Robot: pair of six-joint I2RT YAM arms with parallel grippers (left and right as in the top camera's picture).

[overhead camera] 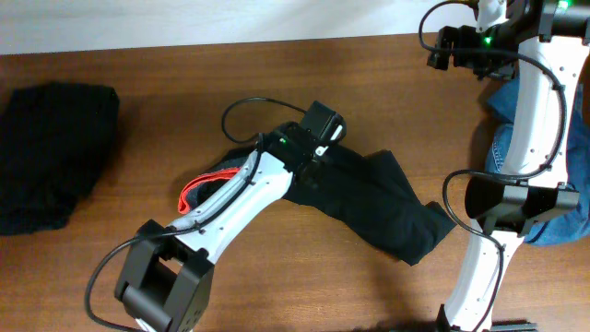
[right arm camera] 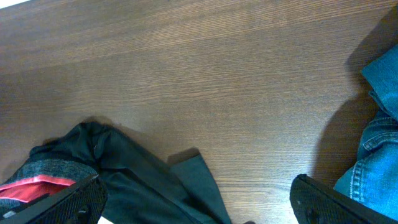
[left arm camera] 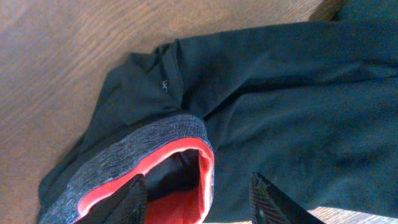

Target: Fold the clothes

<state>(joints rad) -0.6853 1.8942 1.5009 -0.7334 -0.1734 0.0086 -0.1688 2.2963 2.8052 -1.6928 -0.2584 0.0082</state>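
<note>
Trousers (overhead camera: 387, 198) are lying crumpled mid-table, with the legs trailing right and nearward and the waistband (left arm camera: 155, 140) at the left. The left gripper (left arm camera: 198, 180) is hovering over that waistband, jaws apart astride its red edge, pinching nothing yet. The right gripper (right arm camera: 196, 186) is hanging wide open and empty at the far right, beside the denim (right arm camera: 379, 124). The first grasp is seemingly in hand: next, the left is needing to clamp the waistband while the right is reaching for a leg.
</note>
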